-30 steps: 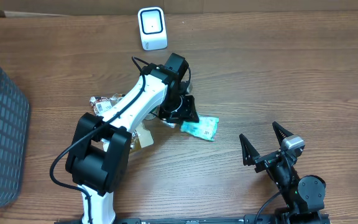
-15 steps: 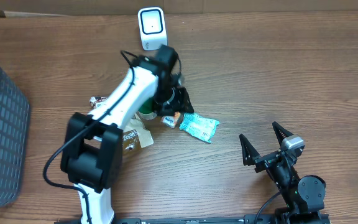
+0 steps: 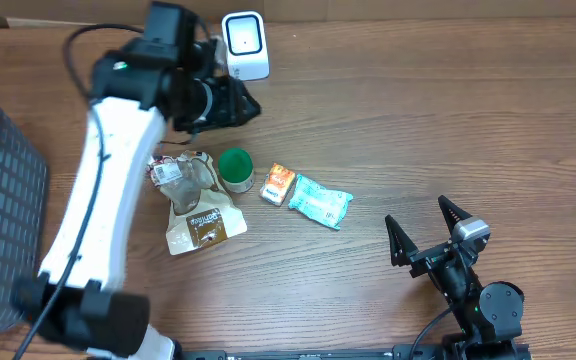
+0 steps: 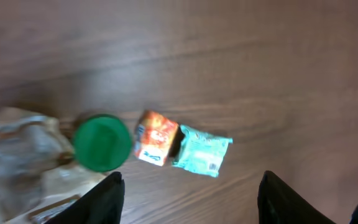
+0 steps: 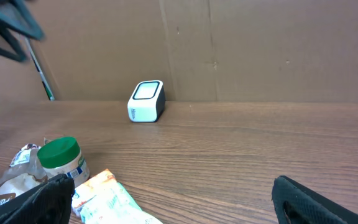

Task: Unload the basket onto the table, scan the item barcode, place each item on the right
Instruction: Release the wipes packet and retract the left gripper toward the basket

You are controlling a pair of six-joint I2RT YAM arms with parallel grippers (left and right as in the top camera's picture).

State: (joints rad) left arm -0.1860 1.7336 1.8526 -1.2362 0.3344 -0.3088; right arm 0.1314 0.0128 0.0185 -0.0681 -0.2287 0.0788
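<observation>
One second ago the left gripper (image 4: 194, 196) was low over the items. Now it has swung up toward the far edge of the bench (image 3: 448, 110), next to the scanner (image 3: 245, 45), with its jaws apart and empty. Mid-bench lie the jar (image 3: 235, 168), then the orange box (image 3: 277, 185), which looks like the thing to scan, then the teal packet (image 3: 320, 202) touching it. The box has been let go, and the arm is moving away from it, though the blurred wrist view settles little. Near the right corner the right gripper (image 3: 416, 210) waits wide open.
</observation>
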